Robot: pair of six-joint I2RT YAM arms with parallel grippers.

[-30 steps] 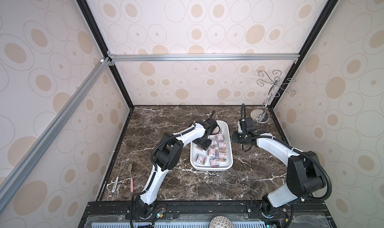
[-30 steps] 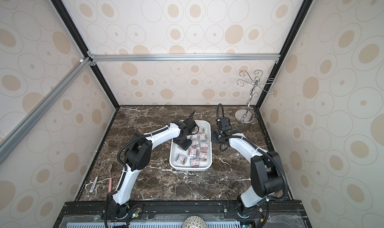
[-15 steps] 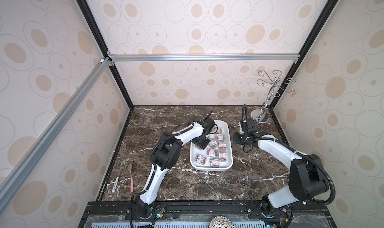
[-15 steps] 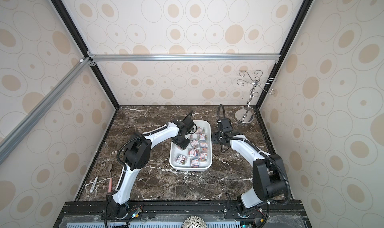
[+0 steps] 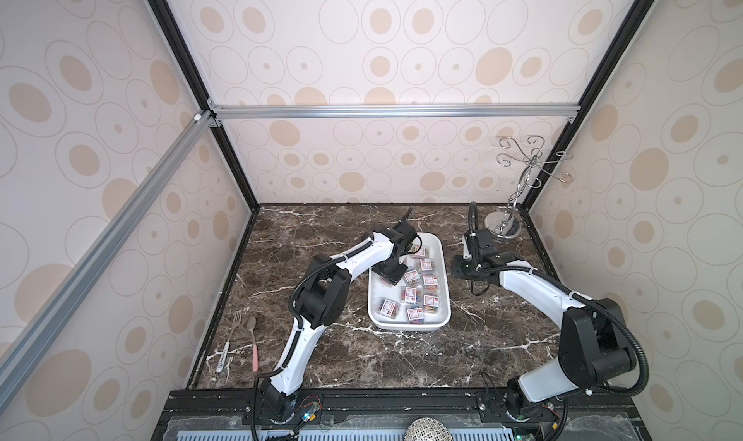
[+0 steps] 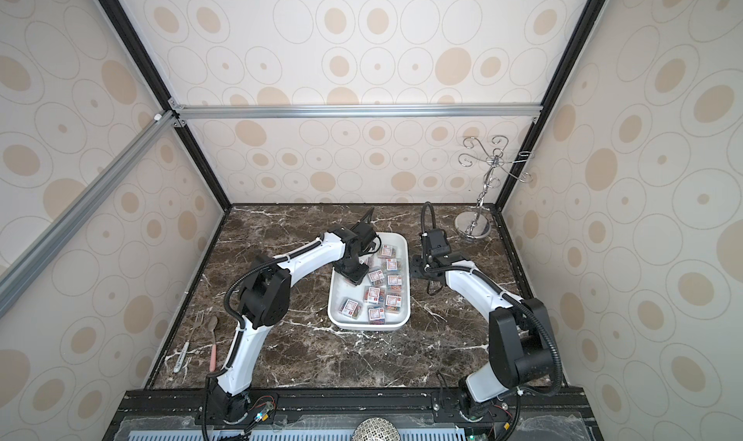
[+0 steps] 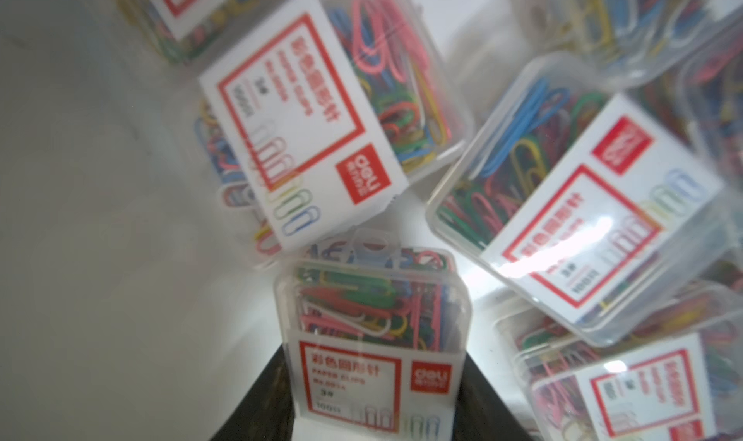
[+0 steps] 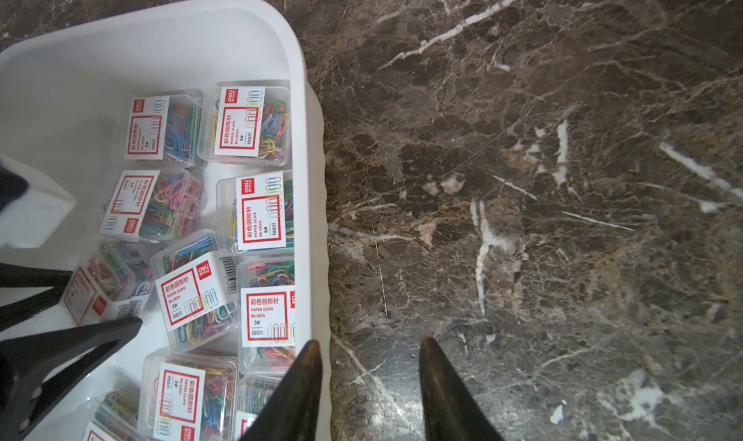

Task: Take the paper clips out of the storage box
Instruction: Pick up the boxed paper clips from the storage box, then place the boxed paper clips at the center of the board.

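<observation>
paper clips (image 5: 410, 276): small clear boxes with white-and-red labels lay loosely crowded inside the storage box (image 5: 407, 327), which sat at the centre of the desk (image 5: 321, 238). all the boxes in view were inside its rim. one of them, the held box (image 7: 372, 326), sat between the fingers of the left tool (image 5: 389, 277) at the nine o'clock side of the storage box. the tool was clamped tight across its narrow sides. whether it had left the floor of the storage box could not be told.

step judged: an early pick, grasp made and lift not yet done. the next move called for a straight rise clear of the boxes just beside it and of the rim. a carry to bare desk toward nine o'clock and a set-down would follow.

left arm: elbow raised, forearm reaching over the nine o'clock rim, wrist bent downward into the storage box.

right tool (image 8: 370, 346): it hung over bare desk just outside the three o'clock rim, fingers partly apart and holding nothing. its arm bowed low from the six o'clock edge.
</observation>
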